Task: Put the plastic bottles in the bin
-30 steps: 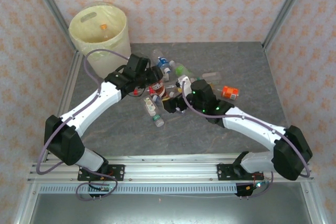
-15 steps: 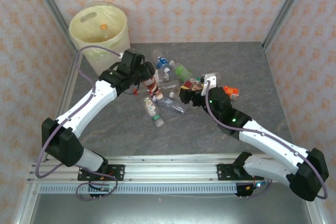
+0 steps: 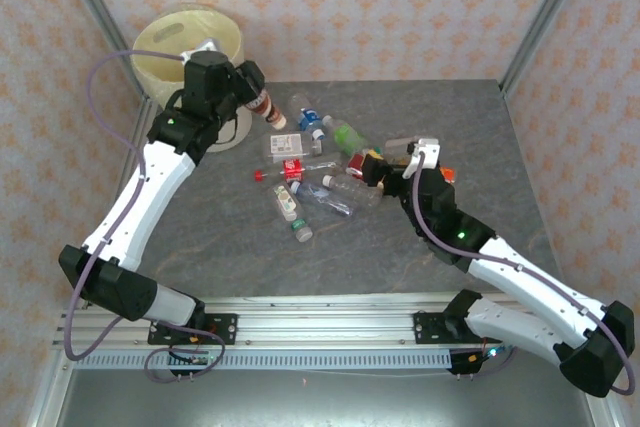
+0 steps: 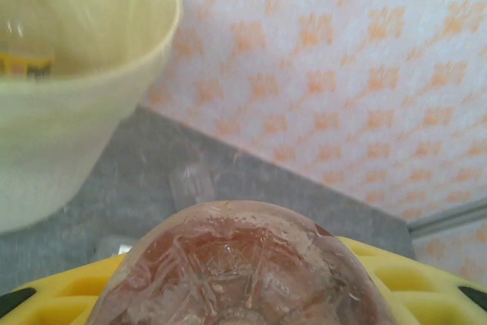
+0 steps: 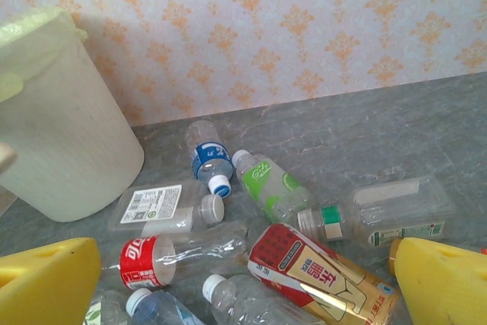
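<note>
The left gripper (image 3: 249,94) is pinched on a reddish-brown bottle (image 3: 266,107), held in the air just beside the bin (image 3: 160,32), off its right rim and not over the mouth. Its wrist camera adds what the overhead misses: the crinkled base of that bottle wedged between yellow fingers (image 4: 396,279), and an orange-capped bottle (image 4: 23,13) lying inside the bin (blurred). The right gripper (image 3: 378,169) hangs spread wide over the heap of bottles (image 3: 315,172) mid-table, gripping nothing. Its own camera shows their labels, among them a blue-labelled bottle (image 5: 209,159) and a green-labelled bottle (image 5: 266,182).
</note>
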